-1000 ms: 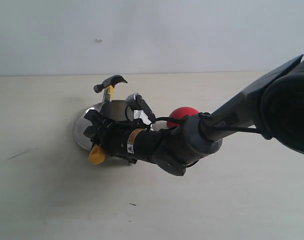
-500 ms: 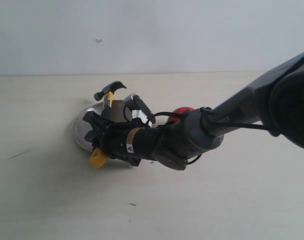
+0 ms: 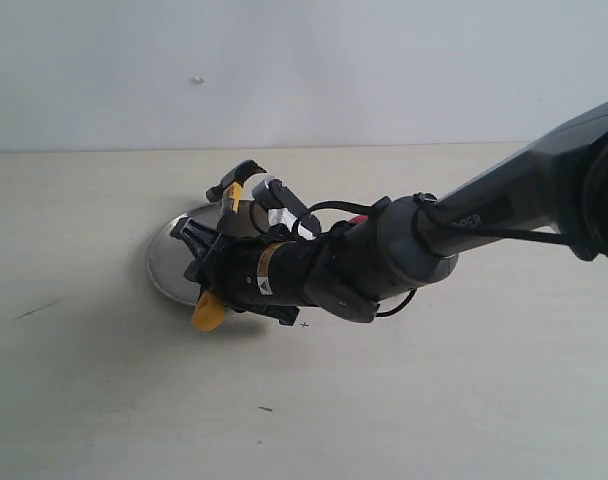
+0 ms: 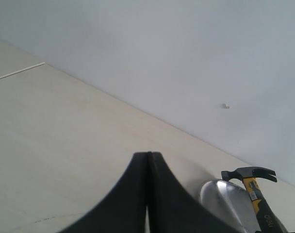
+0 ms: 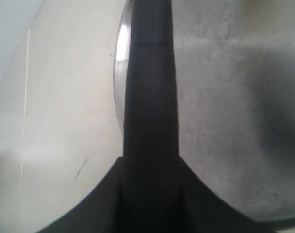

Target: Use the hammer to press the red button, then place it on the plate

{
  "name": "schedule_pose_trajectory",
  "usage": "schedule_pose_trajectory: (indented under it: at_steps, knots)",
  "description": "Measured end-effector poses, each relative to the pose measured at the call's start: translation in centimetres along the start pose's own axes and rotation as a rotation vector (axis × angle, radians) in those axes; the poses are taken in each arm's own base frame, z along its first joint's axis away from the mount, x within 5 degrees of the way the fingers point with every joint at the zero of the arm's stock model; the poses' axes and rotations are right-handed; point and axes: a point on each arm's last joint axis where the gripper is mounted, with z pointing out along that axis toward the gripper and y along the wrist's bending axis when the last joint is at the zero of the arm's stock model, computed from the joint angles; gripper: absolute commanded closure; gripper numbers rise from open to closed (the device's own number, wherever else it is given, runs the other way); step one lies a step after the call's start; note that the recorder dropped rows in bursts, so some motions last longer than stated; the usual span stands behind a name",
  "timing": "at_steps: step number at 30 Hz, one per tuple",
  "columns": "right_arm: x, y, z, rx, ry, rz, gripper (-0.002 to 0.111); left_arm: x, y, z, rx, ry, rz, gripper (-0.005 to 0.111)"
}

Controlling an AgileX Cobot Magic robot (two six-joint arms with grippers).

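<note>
My right gripper (image 3: 206,262) reaches across to the left and is shut on the hammer (image 3: 234,180), gripping the black handle (image 5: 150,87). The dark steel head points up and back, and the yellow looped end (image 3: 208,312) hangs low at the front rim of the plate (image 3: 166,262). The silver plate (image 5: 225,97) lies right under the hammer. The right arm hides nearly all of the red button (image 3: 357,218); only a red sliver shows. In the left wrist view my left gripper (image 4: 148,162) is shut and empty, well short of the plate (image 4: 220,196) and hammer (image 4: 252,179).
The pale tabletop (image 3: 104,400) runs back to a plain white wall (image 3: 304,70). The right arm's dark forearm (image 3: 384,265) lies across the middle of the table, with a black cable looping above it.
The right gripper has moved slightly sideways over the plate with the hammer, and the head has dropped and shifted right. The forearm now covers most of the red button.
</note>
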Motion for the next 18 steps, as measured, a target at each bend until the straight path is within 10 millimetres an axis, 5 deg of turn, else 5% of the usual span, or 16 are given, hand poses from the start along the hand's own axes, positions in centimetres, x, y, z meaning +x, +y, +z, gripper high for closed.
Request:
schedule_pose_trajectory:
  at_steps: [18]
  knots:
    - [0.38, 0.1, 0.13, -0.012, 0.01, -0.008, 0.1, 0.0, 0.0, 0.0, 0.0, 0.0, 0.0, 0.107]
